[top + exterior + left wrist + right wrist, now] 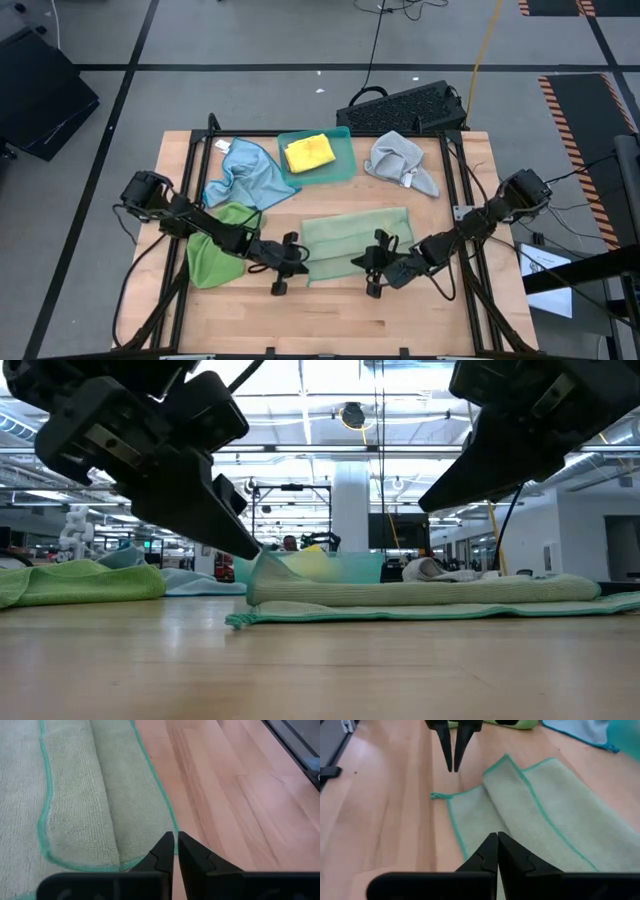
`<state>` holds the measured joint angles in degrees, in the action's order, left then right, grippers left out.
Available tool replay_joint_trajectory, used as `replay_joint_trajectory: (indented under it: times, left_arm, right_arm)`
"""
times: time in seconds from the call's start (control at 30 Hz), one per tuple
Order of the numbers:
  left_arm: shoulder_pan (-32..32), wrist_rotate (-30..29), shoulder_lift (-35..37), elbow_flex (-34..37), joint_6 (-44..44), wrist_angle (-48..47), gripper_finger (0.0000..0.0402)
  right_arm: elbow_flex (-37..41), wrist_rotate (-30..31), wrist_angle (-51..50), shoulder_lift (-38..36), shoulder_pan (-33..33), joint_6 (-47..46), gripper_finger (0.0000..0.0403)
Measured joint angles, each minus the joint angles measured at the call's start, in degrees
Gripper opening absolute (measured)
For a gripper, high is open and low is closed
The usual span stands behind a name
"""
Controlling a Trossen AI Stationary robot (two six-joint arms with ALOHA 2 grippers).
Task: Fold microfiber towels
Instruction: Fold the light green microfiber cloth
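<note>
Pale green towel (352, 240) lies mid-table, partly folded, between the left gripper (293, 262) and the right gripper (372, 265), both clenched empty just above its near edge. Judging by this, another fold comes next, needing fresh pinches on its corners. Visible: two green towels, one blue (243, 172), one yellow (309, 152), one grey (400, 161).

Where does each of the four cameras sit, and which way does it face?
High: above the table, straight down; both arms, pale green towel between left gripper and right gripper.
Low: at tabletop height, looking level across; both grippers overhead.
Left wrist: on the left arm, looking past its shut fingers along the towel's edge.
Right wrist: on the right arm, past its shut fingers across the towel to the left gripper.
Shared: all four show the pale green towel.
</note>
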<state>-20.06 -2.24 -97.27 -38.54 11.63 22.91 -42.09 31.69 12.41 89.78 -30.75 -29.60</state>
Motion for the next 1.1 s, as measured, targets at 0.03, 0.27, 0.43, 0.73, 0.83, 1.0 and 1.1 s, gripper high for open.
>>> replay_joint_trajectory:
  times: [0.03, 0.27, 0.43, 0.73, 0.83, 1.0, 1.1]
  left_arm:
    - [-0.04, -0.1, 0.11, 0.0, -0.04, -0.08, 0.0026]
    - [-0.37, -12.13, 5.7, -0.01, 1.67, -8.31, 0.0026]
    - [0.78, -25.98, 7.28, 0.11, 5.04, -19.52, 0.0026]
    - [5.29, -21.16, -0.13, 0.84, 4.54, -3.81, 0.0026]
    - [5.18, -16.19, -3.27, 0.71, 2.55, 3.36, 0.0026]
    - [4.51, -8.16, -5.95, -0.01, 1.74, 4.67, 0.0026]
    - [2.86, -7.08, -6.27, -0.35, -0.95, 7.71, 0.0026]
  right_arm:
    - [0.0, 0.02, 0.0, 0.0, -0.22, -0.33, 0.0002]
    - [0.0, 0.03, 0.04, 0.0, -1.3, -1.26, 0.0002]
    - [0.0, 0.17, 0.04, 0.0, -1.61, -0.99, 0.0002]
    - [0.04, 3.0, -0.62, 0.02, -1.5, 0.73, 0.0002]
    - [0.04, 3.02, -1.58, 0.02, -1.5, 0.52, 0.0002]
    - [0.04, 3.07, -1.46, 0.02, -1.46, 0.24, 0.0002]
    - [0.04, 4.38, -1.47, 0.02, -1.46, -0.15, 0.0002]
